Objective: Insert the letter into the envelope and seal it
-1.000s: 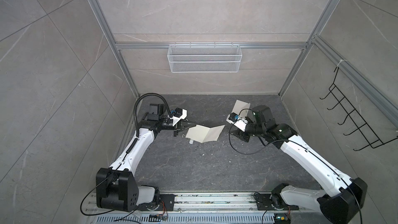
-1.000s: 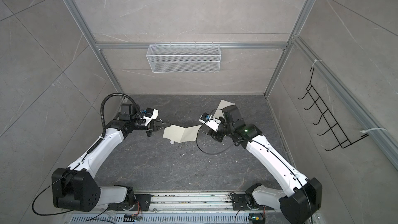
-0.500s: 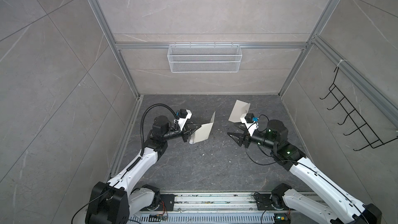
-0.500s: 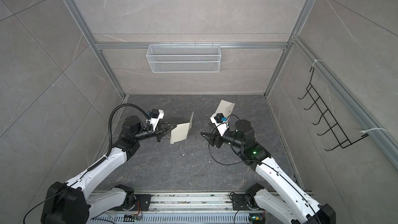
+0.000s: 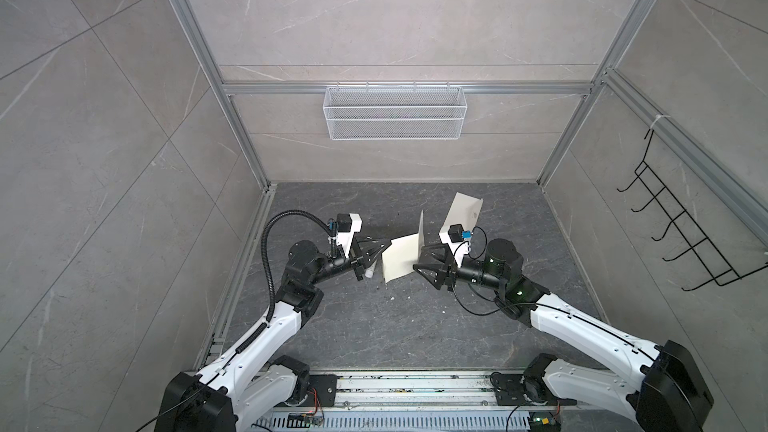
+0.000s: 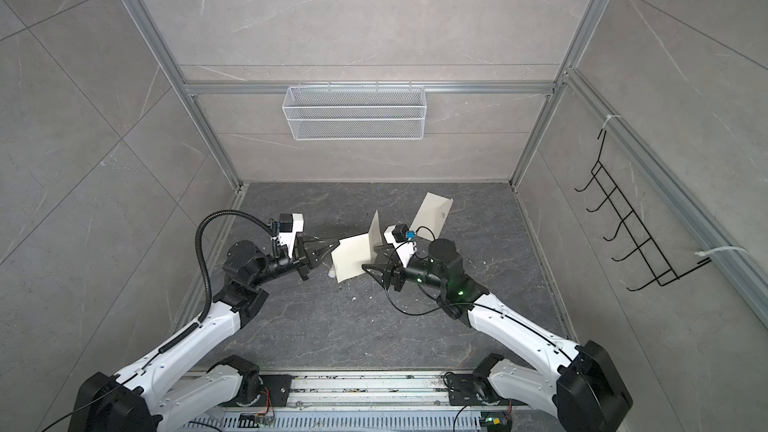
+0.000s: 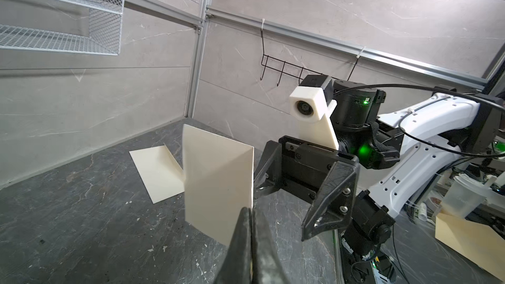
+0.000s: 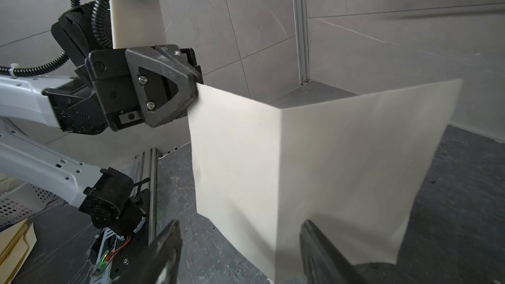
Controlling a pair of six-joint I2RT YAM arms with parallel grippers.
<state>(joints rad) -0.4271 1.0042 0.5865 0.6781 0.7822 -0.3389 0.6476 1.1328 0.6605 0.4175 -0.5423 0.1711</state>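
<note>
Left wrist view: the left end effector point(image 7: 250, 215) is clenched on one edge of the letter point(image 7: 218, 184), with its two fingers pressed flat together on the paper.
Letter: a pale, creased sheet held clear of the tabletop point(image 5: 374, 338). It is folded into two panels that stand at an angle to each other, and no print shows on the faces in view.
Right end effector point(image 5: 420, 258): released, jaws spread wide. It is level with the letter's free panel and faces it. Whether a finger touches the paper cannot be told.
Right wrist view: the fold line runs down the middle of the sheet. The left end effector pinches a corner of one panel, and nothing holds the other panel.
Envelope point(image 5: 464, 209): lies on the tabletop behind the right end effector, toward the back wall and apart from the letter. One strip of it is folded up, and a small dark emblem shows on its face.
Small white tube point(image 5: 370, 273): lies on the tabletop under the left end effector, and in both top views it sits just beside the letter's near corner.
Wire basket point(image 5: 395, 118): hangs from the rail on the back wall.
Hook rack point(image 5: 685, 238): hangs on the right wall.
</note>
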